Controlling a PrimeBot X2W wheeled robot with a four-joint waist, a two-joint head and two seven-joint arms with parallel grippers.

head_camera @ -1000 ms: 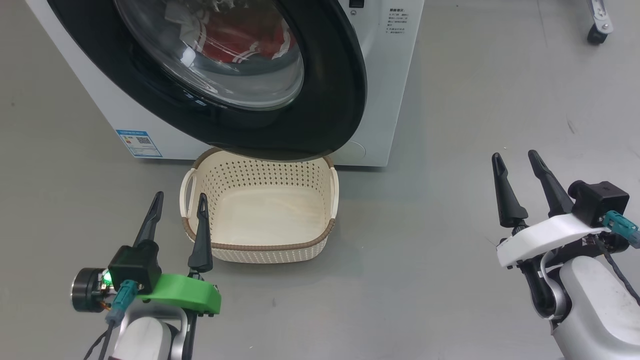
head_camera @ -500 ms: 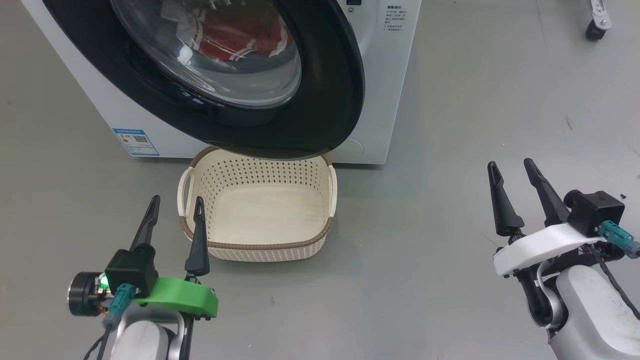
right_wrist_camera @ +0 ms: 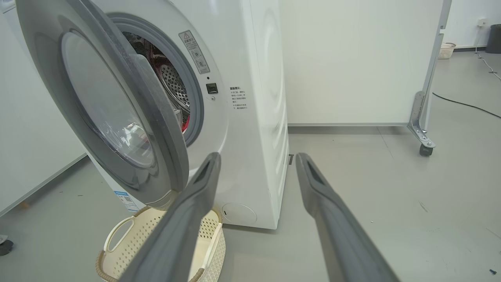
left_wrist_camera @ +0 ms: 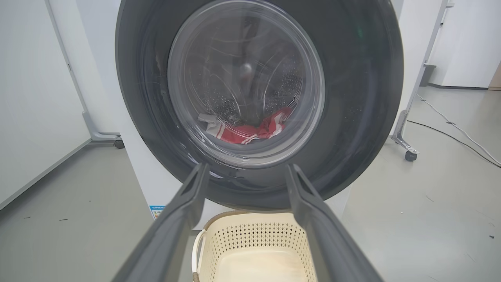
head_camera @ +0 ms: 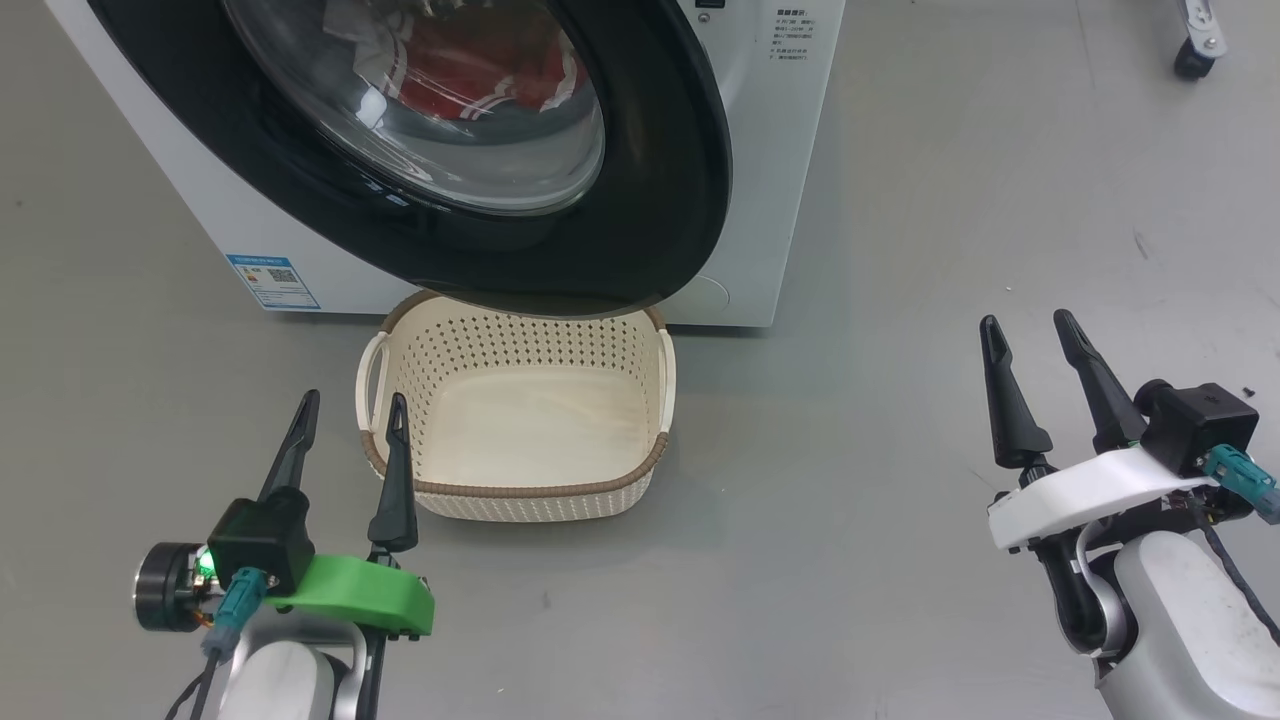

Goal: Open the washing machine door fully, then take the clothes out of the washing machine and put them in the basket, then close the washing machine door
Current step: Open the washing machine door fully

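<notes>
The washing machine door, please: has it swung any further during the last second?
No. Against the washing machine, the washing machine door hangs where it did, lower edge over the basket's back rim; only the camera shifted slightly.

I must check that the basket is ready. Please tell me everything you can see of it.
The basket is a small rounded rectangle of cream perforated plastic with a brown woven-look rim and two white side handles. It stands upright and empty on the grey floor before the washing machine, its far edge under the partly open door. The left tool is beside its left corner; contact cannot be told.
</notes>
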